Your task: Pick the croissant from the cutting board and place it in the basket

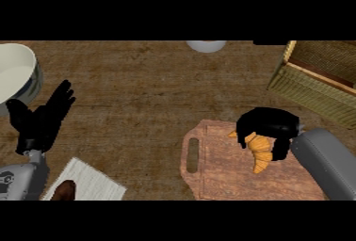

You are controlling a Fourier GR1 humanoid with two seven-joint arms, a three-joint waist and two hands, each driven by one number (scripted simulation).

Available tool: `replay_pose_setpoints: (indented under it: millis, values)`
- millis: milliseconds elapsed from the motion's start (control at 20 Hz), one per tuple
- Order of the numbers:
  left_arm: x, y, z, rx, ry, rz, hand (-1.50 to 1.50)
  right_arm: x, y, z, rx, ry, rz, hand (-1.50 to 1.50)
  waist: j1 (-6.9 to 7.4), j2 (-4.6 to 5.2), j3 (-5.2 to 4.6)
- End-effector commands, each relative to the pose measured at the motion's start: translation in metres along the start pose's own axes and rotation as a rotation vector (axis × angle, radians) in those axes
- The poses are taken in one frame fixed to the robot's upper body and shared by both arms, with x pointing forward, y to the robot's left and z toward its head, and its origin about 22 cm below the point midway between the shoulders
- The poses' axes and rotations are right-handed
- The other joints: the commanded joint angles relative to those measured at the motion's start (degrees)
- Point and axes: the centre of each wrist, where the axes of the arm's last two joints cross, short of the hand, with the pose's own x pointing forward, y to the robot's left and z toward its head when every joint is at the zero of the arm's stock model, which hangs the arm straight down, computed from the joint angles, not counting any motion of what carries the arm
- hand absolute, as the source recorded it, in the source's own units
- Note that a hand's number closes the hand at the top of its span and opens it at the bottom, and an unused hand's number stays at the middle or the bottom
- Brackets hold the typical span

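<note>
R forearm (pixel 327 162), grey, comes in at approx 4 o'clock, nearest the view. At its end the right hand (pixel 268 123) is clenched over the upper end of the croissant (pixel 260 151), fingers curled round it. The pastry's lower tip pokes out below the hand toward 6 o'clock. Croissant sits over the cutting board (pixel 230 176), upper-right part of it; can't tell if it's touching the board or lifted. The board's handle slot is on its 9 o'clock side. Basket (pixel 313 87), woven, at 2 o'clock, apart from hand and board. The left hand (pixel 40 121) rests at 9 o'clock, released, fingers straight and pointing to 1 o'clock, holding nothing. White bowl (pixel 15 70) at 10 o'clock. White cloth (pixel 90 181) at 7 o'clock w/ a brown item (pixel 65 190) on it.
</note>
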Motion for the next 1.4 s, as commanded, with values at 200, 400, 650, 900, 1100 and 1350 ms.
replay_pose_setpoints:
  millis: [200,400,650,900,1100,1350]
  values:
    - [0.011,0.012,0.007,0.013,0.009,0.003,0.00,0.001,0.032,0.008,0.062,-0.049,-0.006,1.50,0.06,0.15,0.24]
    - [0.002,0.009,0.004,0.033,0.014,-0.003,0.00,0.019,0.023,-0.047,-0.137,0.327,-0.174,1.50,-2.04,-0.74,0.03]
    - [-0.001,0.019,0.007,0.056,0.041,0.001,0.00,0.022,0.026,-0.061,-0.332,0.701,-0.330,1.50,-4.36,-1.68,-0.14]
    - [-0.008,0.017,0.010,0.039,0.054,0.004,0.00,0.060,-0.010,-0.101,-0.558,0.786,-0.510,1.50,-2.22,-1.29,0.08]
    - [0.005,0.008,0.000,0.015,0.019,-0.012,0.00,0.104,-0.054,-0.109,-0.860,0.648,-0.561,1.50,-0.70,-1.12,0.28]
    - [-0.010,0.006,0.004,0.010,0.040,0.008,0.00,0.181,-0.110,-0.116,-1.116,0.619,-0.479,1.50,-0.85,-1.16,-0.01]
